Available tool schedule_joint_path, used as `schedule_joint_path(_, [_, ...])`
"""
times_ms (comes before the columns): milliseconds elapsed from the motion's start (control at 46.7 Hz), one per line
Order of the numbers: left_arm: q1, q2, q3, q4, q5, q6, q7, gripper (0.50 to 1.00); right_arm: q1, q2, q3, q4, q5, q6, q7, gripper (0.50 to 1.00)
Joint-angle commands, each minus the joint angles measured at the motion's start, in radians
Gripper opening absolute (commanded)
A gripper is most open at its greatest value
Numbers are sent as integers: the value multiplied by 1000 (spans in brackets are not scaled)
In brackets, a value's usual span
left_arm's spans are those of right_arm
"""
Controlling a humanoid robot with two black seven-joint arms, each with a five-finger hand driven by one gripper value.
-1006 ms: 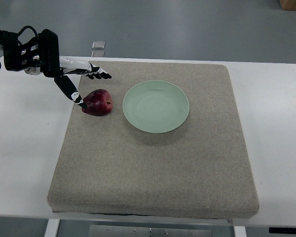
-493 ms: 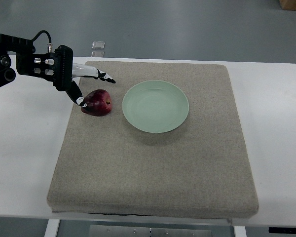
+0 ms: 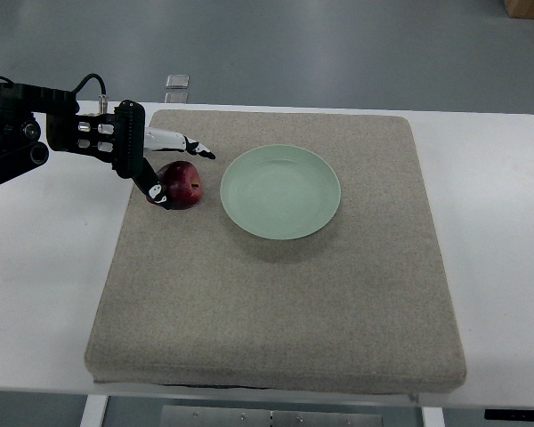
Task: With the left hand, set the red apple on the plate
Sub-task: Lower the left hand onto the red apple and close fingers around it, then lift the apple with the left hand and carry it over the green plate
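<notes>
From the far left a black, cable-strung robot arm [image 3: 36, 133] reaches in over the bare white tabletop [image 3: 44, 267], and at its end sits the left hand [image 3: 156, 160], a dark palm block with slim white-and-black fingers [image 3: 180, 144]. The hand is spread wide: the long fingers stretch out flat above the far side of the fruit, while the thumb [image 3: 153, 189] angles down along the fruit's near-left side, its tip right at the skin. The fruit sits in the gap between them, but nothing has closed round it; from up here I cannot tell for sure whether the upper fingers touch it or merely hang over it.

The fruit itself is a dark red, glossy apple [image 3: 182, 183], resting on the coarse beige woven mat [image 3: 276, 294] near the mat's far-left corner. A small pale spot shows on its right flank. It lies just beside the round, shallow, pale green plate [image 3: 240, 206], with a narrow strip of mat between the two, so they are not touching.

The plate sits on the far half of the mat, a little left of centre. The mat is a thick square pad that covers most of the table. Beyond the mat's far edge, up on the table's rim, there is a small clear plastic piece [image 3: 177, 82]; it is too small to make out what it is.
</notes>
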Motion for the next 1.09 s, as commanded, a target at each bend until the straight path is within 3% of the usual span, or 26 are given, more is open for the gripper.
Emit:
schedule_joint_path(0, [1,0,-2,5,-10,3,22,981,1,0,0,0,0,-1,0,930])
schedule_joint_path(471, [24,-23,-3,-1,-16,1,48,973,-1,0,0,0,0,-1,0,930])
schedule_joint_path(600, [22,-25,-2,0,-14,3,46,936,1,0,0,0,0,-1,0,932])
schedule_joint_path(664, [24,-25,0,3,-13,3,46,896,-1,0,0,0,0,0,0,930])
schedule_joint_path(942, [24,-23,0,5,-11,3,46,876,-1,0,0,0,0,0,0,930])
schedule_joint_path(1006, [24,-23,0,7,-10,3,48,844,-1,0,0,0,0,0,0,930])
schedule_joint_path(1071, [24,-25,0,11,-8,4,50,759,-1,0,0,0,0,0,0,932])
